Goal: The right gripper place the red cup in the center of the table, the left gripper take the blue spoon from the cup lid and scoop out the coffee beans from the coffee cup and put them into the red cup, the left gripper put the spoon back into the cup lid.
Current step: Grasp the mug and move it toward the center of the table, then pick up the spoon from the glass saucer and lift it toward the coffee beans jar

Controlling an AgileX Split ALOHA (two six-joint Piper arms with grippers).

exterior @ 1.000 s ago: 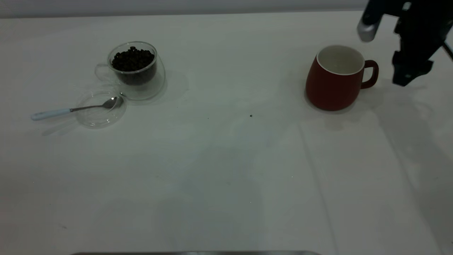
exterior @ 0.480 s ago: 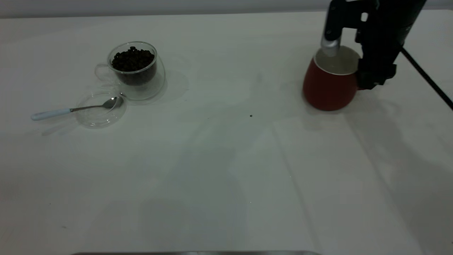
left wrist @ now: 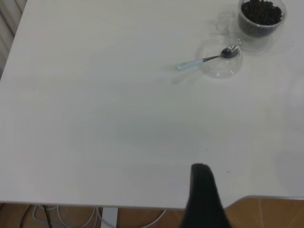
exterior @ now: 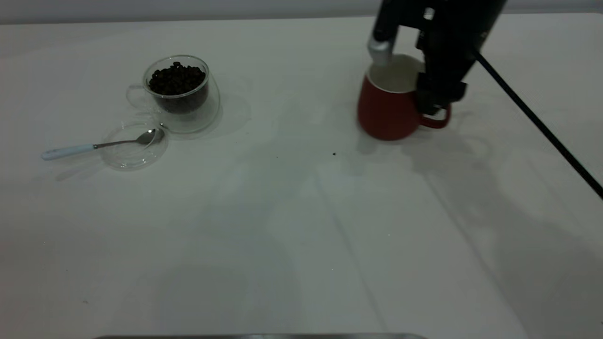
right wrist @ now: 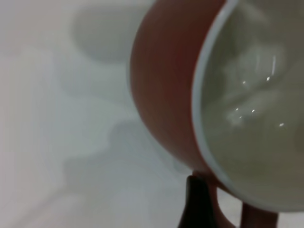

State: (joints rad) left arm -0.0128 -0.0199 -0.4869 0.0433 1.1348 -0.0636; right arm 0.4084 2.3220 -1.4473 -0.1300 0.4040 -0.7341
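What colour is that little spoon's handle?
Pale light blue; the blue spoon shows best in the exterior view.

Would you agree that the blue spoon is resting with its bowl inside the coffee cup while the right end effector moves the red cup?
Not quite: the blue spoon rests with its bowl in the cup lid, beside the coffee cup, as the exterior view shows. The right end effector is indeed at the red cup.

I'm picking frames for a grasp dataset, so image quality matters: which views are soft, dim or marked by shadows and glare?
Exterior view: dim, with long grey shadows across the table; the right pincer is a dark silhouette at the red cup. Right wrist view: the cup is very close and soft, with small glints inside. Left wrist view: brighter and even; the blue spoon is sharp.
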